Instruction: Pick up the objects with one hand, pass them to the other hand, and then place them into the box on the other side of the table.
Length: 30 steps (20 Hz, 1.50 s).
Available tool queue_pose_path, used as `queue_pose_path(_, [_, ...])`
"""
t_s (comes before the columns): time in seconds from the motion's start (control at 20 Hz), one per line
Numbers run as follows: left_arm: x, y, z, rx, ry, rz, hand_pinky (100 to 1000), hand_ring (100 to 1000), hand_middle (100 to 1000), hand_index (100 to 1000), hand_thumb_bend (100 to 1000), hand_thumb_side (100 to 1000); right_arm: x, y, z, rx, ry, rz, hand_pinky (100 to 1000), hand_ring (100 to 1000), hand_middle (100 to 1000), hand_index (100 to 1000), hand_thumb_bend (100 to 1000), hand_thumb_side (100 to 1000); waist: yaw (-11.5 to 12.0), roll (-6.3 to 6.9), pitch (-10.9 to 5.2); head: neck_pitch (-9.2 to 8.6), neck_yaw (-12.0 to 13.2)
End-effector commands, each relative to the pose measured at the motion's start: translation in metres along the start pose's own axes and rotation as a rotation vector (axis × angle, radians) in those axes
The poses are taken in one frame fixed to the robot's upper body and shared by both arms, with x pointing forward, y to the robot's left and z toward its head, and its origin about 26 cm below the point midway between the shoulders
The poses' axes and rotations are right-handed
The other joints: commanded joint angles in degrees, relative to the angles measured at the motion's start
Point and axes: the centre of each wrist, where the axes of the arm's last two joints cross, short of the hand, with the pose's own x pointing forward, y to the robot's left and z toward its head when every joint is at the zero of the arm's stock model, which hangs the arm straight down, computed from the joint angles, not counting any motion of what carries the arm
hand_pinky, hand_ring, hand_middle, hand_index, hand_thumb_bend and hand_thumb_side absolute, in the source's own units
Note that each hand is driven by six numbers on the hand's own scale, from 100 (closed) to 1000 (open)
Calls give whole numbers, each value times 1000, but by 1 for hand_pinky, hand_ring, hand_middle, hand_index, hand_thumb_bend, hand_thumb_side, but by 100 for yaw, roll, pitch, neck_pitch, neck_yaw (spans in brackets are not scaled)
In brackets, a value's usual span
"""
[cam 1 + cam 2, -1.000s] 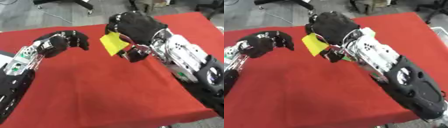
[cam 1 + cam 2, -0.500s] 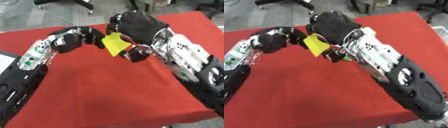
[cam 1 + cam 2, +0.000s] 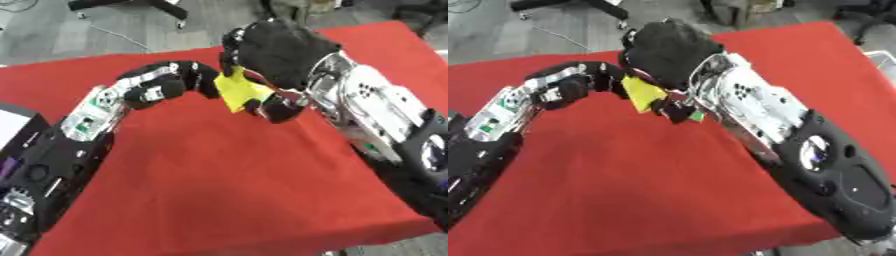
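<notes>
My right hand point(image 3: 280, 55) hangs over the far middle of the red table point(image 3: 219, 185), its fingers curled round a flat yellow object point(image 3: 236, 90) held on edge. My left hand point(image 3: 166, 85) has come in from the left. Its relaxed, curved fingers reach the yellow object's left edge, and the hand is not closed round it. A dark box with a white inside point(image 3: 16, 125) shows at the left edge of the table, partly behind my left arm.
My right forearm point(image 3: 754, 110) lies across the right half of the table. A small green patch point(image 3: 697, 116) shows under the right hand. Grey floor and chair bases lie beyond the far table edge.
My left hand has swung right, from well apart to touching the yellow object. The right hand has held the object almost still.
</notes>
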Motion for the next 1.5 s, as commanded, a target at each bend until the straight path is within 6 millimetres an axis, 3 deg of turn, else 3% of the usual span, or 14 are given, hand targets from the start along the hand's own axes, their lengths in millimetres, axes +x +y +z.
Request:
queue_pose_path(0.05, [-7,5,5,-183,-115,-204,800,733,702,826,647,778,-5,-10,3,-39,10,36,100,780,520,577,375,100,-3,-15,-69,-15,20])
queue_pose_path(0.45, [-35,4,33,-160,-28,-231,795,724,691,826,645,788,-6,-6,5,-42,12,39,100,776,517,574,371,100,36,-36,-72,-15,14])
queue_pose_path(0.7, [-37,3,31,-138,-20,-198,799,730,698,827,676,811,-5,-6,5,-57,8,26,100,770,512,570,363,100,54,-59,-59,-15,15])
queue_pose_path(1.2, [8,10,-13,-114,-154,-69,804,739,706,824,693,811,0,-9,2,-88,-15,10,100,765,505,565,353,100,74,-77,-26,-15,56])
queue_pose_path(1.5, [40,13,-28,-115,-216,53,805,741,703,820,704,807,0,-10,1,-112,-13,9,100,748,488,553,341,100,64,-72,-17,-15,42])
